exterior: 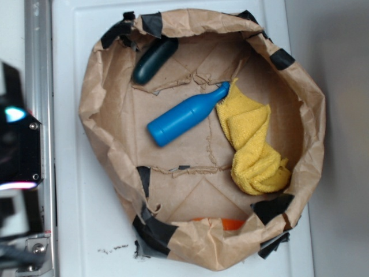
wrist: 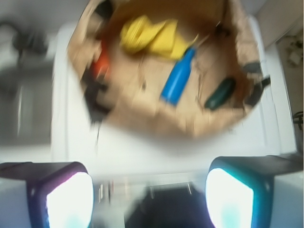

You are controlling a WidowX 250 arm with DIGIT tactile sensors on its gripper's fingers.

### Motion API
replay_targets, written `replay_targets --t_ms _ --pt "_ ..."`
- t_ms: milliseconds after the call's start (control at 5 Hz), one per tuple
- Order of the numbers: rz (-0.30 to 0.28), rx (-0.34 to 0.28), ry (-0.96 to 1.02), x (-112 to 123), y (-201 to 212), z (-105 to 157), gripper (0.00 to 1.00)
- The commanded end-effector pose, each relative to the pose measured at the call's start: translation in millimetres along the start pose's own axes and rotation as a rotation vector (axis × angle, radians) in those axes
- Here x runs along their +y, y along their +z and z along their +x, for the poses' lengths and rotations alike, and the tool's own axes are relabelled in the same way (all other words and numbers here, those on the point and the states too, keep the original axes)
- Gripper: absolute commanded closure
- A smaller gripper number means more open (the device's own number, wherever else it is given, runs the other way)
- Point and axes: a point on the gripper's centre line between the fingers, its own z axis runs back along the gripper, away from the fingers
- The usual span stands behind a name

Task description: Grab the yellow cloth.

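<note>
Item: cloth (exterior: 252, 145), yellow, terry, bunched in folds, lying inside a rolled-down paper bag (exterior: 104, 109) against its right wall, its upper tip touching the neck of a blue bottle (exterior: 185, 115). Also in the bag: a dark green object (exterior: 154, 59) at the upper-left wall; an orange object (exterior: 222, 222), mostly hidden under the near rim. Bag stands on a white counter (exterior: 75, 231). Gripper (wrist: 149, 190): released, fingers (wrist: 69, 199) spread wide with nothing between them, well apart from the bag and outside its rim. Step in hand, by judgement: the approach. Best done by crossing over the rim, descending on the cloth's thick lower folds away from the bottle, and closing on a raised ridge rather than flat fabric. Exterior view: shows the cloth's folds and bag layout sharply, but only parts of the fingers, at the left edge. Wrist view: blurred, yet alone shows the open jaws and their line toward the bag.
</note>
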Motion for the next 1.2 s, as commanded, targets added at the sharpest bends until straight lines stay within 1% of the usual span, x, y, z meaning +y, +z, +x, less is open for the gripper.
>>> replay_targets --t_ms 0,200,400,600,800,1000 --pt "-0.015 -0.016 0.083 4 -55 57 0.00" --pt "-0.007 0.015 0.053 1 -93 82 0.00" --pt "-0.058 0.038 0.031 -10 -127 98 0.00" --pt "-0.104 0.034 0.001 -22 -155 108 0.00" --pt "-0.160 0.049 0.056 -20 -173 117 0.00" --pt "-0.150 0.045 0.077 -25 -190 126 0.00"
